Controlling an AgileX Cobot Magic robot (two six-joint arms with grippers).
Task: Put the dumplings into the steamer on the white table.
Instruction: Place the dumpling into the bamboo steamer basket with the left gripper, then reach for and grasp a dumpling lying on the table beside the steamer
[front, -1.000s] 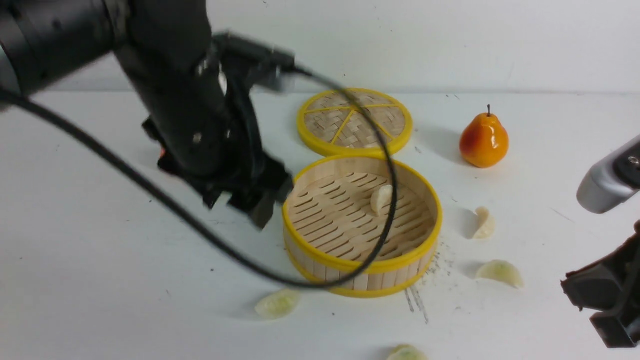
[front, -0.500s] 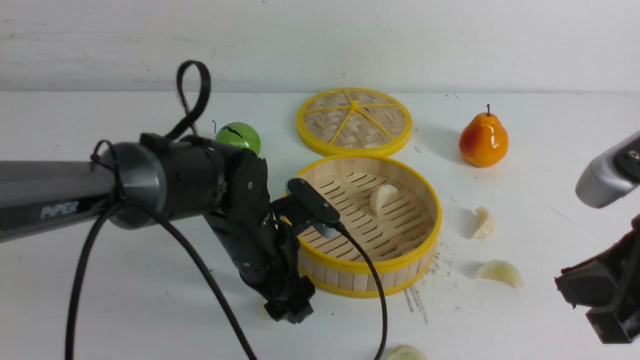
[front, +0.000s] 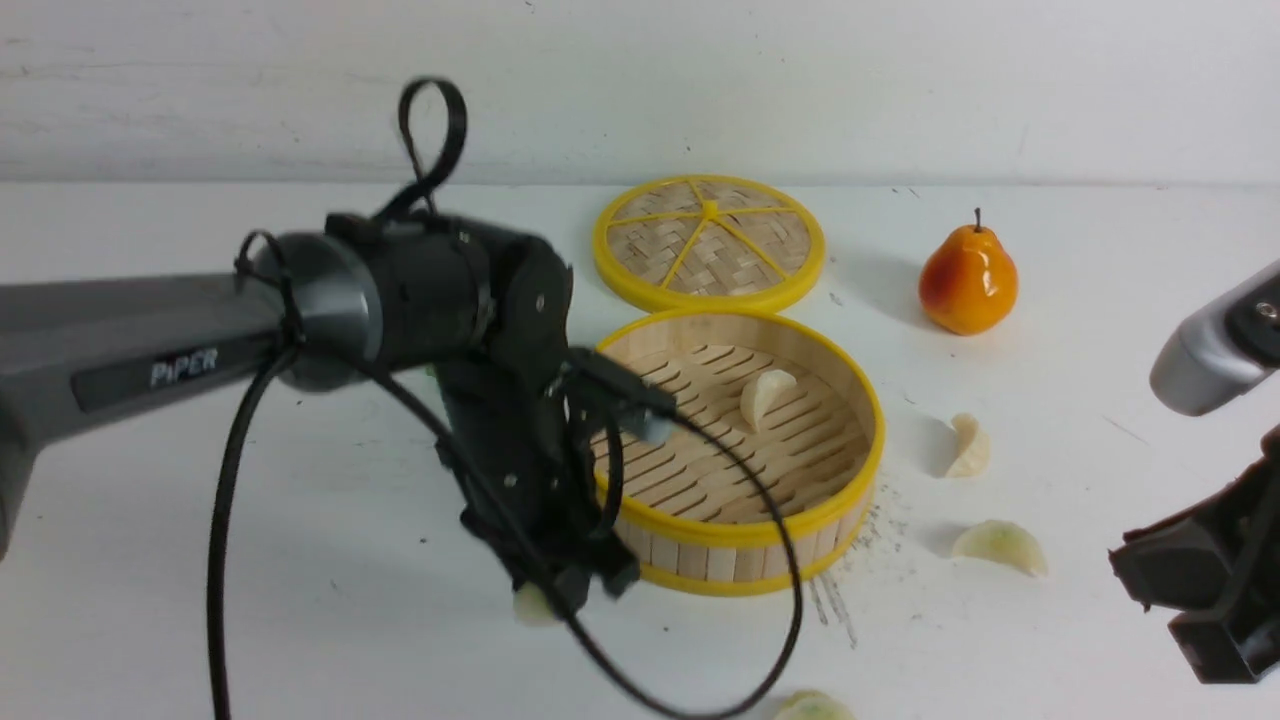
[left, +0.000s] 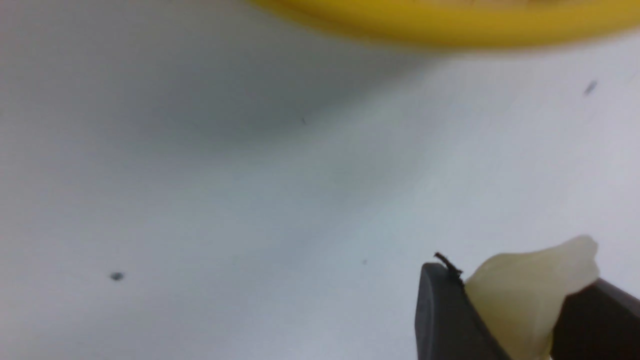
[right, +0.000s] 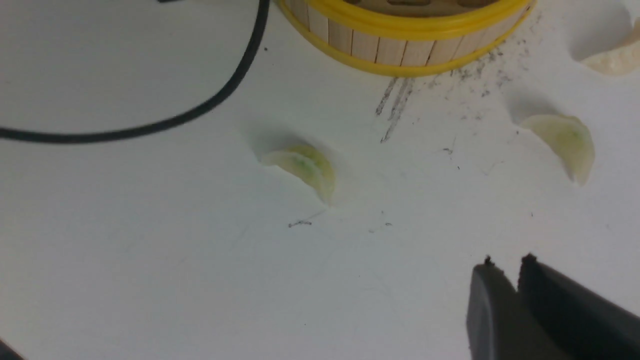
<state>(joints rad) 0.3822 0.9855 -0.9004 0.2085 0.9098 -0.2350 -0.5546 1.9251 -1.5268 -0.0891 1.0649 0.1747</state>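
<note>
Bamboo steamer (front: 722, 562) stands open on the white desk (front: 330, 620), near the middle of the front view, slatted floor exposed. The first dumpling (front: 765, 396) lies inside it, on the far right part of the floor. The woven lid (front: 710, 240) lies flat on the desk directly behind the steamer, close to its far rim (whether the two touch cannot be told). An orange-red pear (front: 968, 282) stands upright to the right of the lid, well apart from it.

The left arm (front: 150, 350) reaches in from the left and bends down in front of the steamer's left side. The left fingers (left: 445, 320) are clamped on the second dumpling (left: 525, 295), one finger on each side of it. In the front view this dumpling shows only as a pale tip below the fingers, low over the desk and just outside the steamer's near-left wall. Whether it touches the desk cannot be told. A black cable (front: 225, 520) hangs from the arm and loops across the front of the steamer.

Three dumplings lie on the desk outside the steamer:
- third dumpling (front: 968, 447): just right of the steamer wall, apart from it;
- fourth dumpling (front: 1000, 546): nearer the robot than the third;
- fifth dumpling (front: 812, 706): in front of the steamer, cut off by the lower edge of the front view.

The right fingers (right: 492, 320) hang over the desk at the near right, drawn together with only a thin slit between them and nothing held.
</note>
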